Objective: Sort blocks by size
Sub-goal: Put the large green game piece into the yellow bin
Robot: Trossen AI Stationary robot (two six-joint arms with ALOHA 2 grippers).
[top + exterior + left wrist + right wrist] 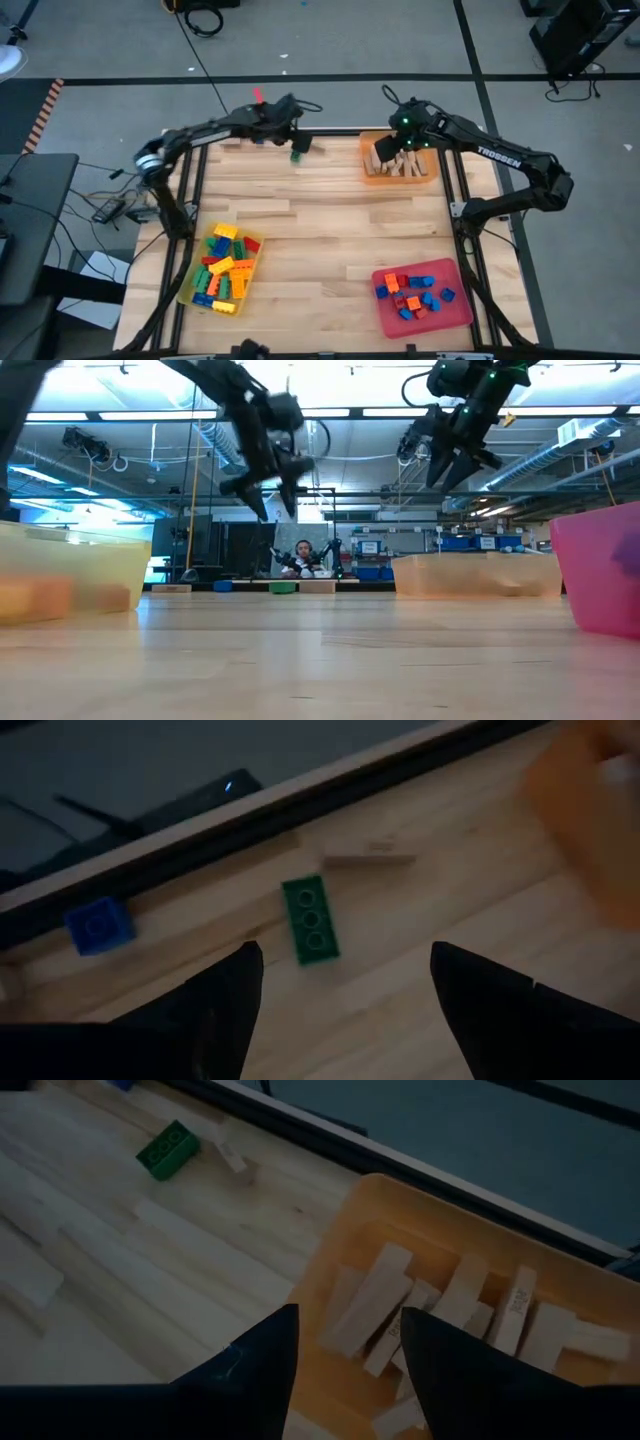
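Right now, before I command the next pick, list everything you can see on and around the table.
Green brick: one, green, loose on the table's far edge, below the left gripper.
Blue brick: one, blue, far edge, near the green brick.
Wooden pieces: two, tan, loose, one beside the green brick, one left of the blue brick.
Orange tray: one, far right, holding tan wooden pieces.
Yellow tray: one, near left, holding mixed-colour bricks.
Red tray: one, near right, holding blue, red and orange bricks.
Person: one, seated in the room behind.
Left gripper: open, above the green brick.
Right gripper: empty, over the orange tray.
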